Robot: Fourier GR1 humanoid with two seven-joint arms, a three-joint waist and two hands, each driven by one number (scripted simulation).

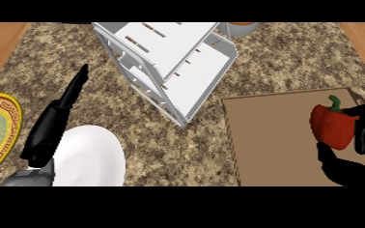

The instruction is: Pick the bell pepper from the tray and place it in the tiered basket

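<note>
— Fingers first: what does the black left hand show?

— Straight fingers, held together and pointing up the view, holding nothing, above the speckled brown granite counter. Its grey forearm is cut off at the lower edge.

— And around it?

— At the far left edge, a round yellow plate with a green centre, mostly out of view. Just right of the hand lies a plain white round plate, its lower part cut off.

— The middle?

— A white slatted tiered basket stands tilted in the view, its top cropped. Behind it sits a pale round container, only its lower part showing, so I cannot say what it is.

— The pepper?

— The glossy red bell pepper is over the right end of the flat brown rectangular tray, whose right edge is out of frame. It stands upright, long axis running up the view, green stem on top, leaning slightly left.

— Held?

— Yes. The black right hand curls round it from below and from the right, hiding the pepper's base and right side; the hand itself is partly cut off.
</note>
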